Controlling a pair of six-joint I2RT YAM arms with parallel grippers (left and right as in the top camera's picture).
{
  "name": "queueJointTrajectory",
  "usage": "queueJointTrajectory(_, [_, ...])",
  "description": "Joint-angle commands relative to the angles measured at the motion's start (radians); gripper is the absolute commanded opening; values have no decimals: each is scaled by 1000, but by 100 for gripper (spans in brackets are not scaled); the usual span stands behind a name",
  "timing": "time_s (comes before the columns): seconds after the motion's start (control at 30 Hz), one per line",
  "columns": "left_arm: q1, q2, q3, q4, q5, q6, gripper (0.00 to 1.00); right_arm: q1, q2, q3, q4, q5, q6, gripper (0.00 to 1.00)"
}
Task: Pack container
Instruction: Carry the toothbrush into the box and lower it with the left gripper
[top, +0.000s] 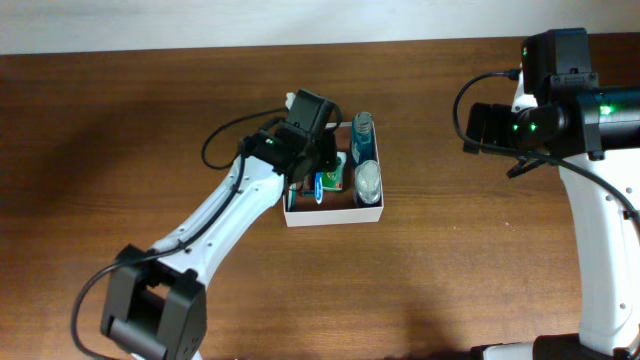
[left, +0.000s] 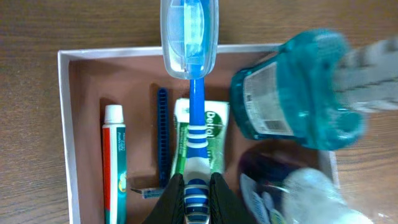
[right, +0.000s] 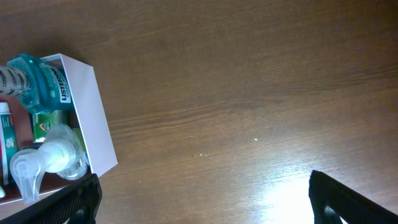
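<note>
Inside container, Dettol pack, Listerine bottle

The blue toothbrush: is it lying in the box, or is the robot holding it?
Held. The left gripper pinches the toothbrush by its handle above the container; the capped head reaches past the far wall.

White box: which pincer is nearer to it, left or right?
Left. The left pincer hangs over the box, shut on a blue toothbrush above its floor. The right pincer is open, off to the box's right over the table.
</note>
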Motion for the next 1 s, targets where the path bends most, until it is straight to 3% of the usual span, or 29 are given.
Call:
queueJointTrajectory(0.0, [0, 23, 15, 2, -31, 8, 1, -7, -13, 9, 3, 16, 3, 98])
queueJointTrajectory(0.8, [0, 83, 14, -60, -40, 5, 2, -7, -13, 9, 3, 16, 3, 98])
queueJointTrajectory(0.97, [0, 83, 14, -61, -41, 5, 7, -7, -13, 9, 3, 16, 3, 98])
